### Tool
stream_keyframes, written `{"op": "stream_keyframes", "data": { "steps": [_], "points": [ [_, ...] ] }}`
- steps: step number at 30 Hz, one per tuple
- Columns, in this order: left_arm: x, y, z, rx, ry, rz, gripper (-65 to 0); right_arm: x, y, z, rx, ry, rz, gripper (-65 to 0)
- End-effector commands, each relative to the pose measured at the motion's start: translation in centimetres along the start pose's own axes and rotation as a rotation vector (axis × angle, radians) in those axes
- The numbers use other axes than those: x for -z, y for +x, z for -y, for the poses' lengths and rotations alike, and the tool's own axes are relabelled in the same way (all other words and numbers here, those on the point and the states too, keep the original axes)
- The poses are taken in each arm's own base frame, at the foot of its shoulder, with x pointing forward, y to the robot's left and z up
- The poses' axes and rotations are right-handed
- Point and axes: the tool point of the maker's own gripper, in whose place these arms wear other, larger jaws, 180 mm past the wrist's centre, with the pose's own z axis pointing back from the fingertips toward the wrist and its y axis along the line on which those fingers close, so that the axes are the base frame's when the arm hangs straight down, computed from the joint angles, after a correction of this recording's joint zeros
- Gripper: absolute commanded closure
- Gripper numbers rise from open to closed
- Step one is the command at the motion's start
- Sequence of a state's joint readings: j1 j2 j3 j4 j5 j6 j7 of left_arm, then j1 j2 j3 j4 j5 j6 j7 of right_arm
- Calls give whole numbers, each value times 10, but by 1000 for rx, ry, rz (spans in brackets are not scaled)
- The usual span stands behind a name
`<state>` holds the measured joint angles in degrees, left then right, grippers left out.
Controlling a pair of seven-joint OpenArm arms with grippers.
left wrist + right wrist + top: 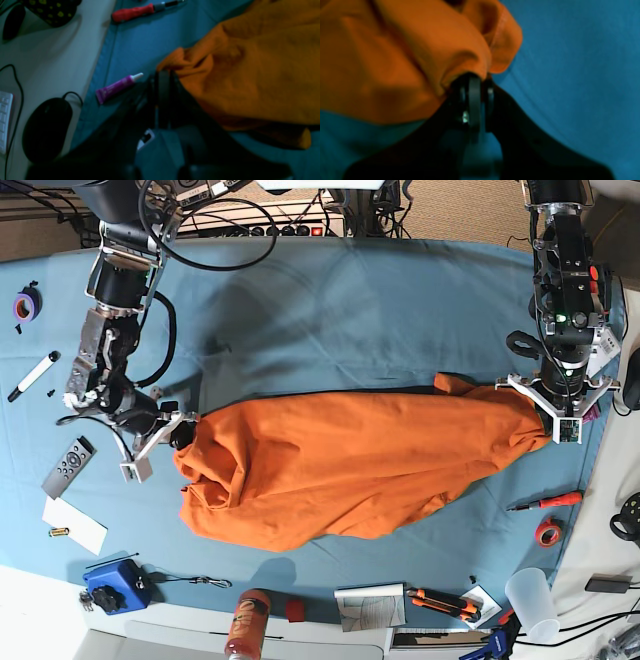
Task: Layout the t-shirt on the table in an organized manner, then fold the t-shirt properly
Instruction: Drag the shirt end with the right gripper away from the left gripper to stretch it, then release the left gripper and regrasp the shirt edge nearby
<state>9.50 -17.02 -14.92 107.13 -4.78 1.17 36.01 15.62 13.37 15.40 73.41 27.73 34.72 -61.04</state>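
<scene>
T-shirt [250,70] cloth fills the space just right of your left gripper [163,75] in the left wrist view: soft, matte orange fabric, bunched into rounded folds where the jaws are clamped together on its edge. Left of the jaws lies a small purple tube [117,86] on the teal table [140,42], and farther off a red-handled screwdriver [135,12]; keep the cloth clear of both as you pull.

In the right wrist view, your right gripper [476,82] has its jaws pinched on a thick gathered fold of the t-shirt, which balloons up and to the left of them. The bite looks to hold several layers, so check that you hold only the hem before tensioning.

From the base view, the garment lies as a long crumpled oval between the two sets of jaws, stretched across the middle of the table. To lay it out well, I judge you should lift slightly and draw the arms apart evenly, letting the wrinkles shake out before lowering it flat.
</scene>
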Motion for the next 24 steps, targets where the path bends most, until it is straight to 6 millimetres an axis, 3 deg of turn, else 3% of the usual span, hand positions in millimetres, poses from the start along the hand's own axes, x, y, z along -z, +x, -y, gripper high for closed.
{"op": "stream_keyframes", "data": {
  "steps": [1,4,6,13,18,24],
  "points": [
    [-1,18,-6,10,15,57,0,-16,36,-1,-40,0,97,0],
    [-1,18,-6,10,15,57,0,-38,44,-6,-81,-18,138,0],
    [-1,18,-6,10,15,57,0,-50,37,-4,-89,-39,133,0],
    [-1,18,-6,10,15,56,0,-107,-1,19,57,-74,240,0],
    [-1,18,-6,11,15,57,0,-129,-51,13,5,-8,107,0],
    [-1,19,-6,11,15,61,0,-144,-46,30,13,-65,168,0]
  ]
}}
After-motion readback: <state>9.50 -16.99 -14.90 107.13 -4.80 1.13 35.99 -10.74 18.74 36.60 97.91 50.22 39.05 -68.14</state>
